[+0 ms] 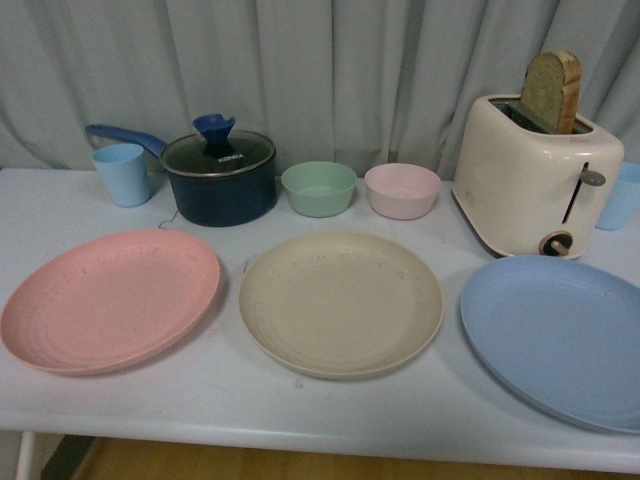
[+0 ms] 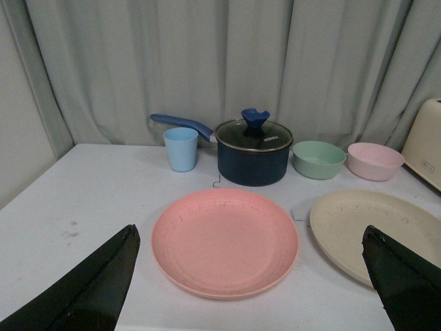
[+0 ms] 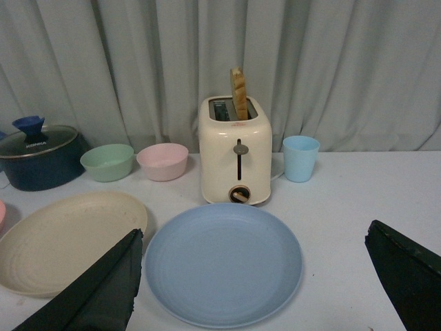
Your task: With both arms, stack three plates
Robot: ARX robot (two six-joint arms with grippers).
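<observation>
Three plates lie side by side on the white table: the pink plate (image 1: pixel 110 298) at the left, the beige plate (image 1: pixel 340 302) in the middle, the light blue plate (image 1: pixel 560 335) at the right. None touches another. Neither arm shows in the front view. My left gripper (image 2: pixel 251 283) is open and empty, hovering before the pink plate (image 2: pixel 224 241), with the beige plate (image 2: pixel 375 231) beside it. My right gripper (image 3: pixel 255 279) is open and empty, hovering before the light blue plate (image 3: pixel 224 262).
Along the back stand a light blue cup (image 1: pixel 122 173), a dark blue lidded pot (image 1: pixel 220 175) with a long handle, a green bowl (image 1: pixel 318 188), a pink bowl (image 1: pixel 402 190), a cream toaster (image 1: pixel 535 170) holding bread, and another blue cup (image 1: pixel 622 195). A grey curtain hangs behind.
</observation>
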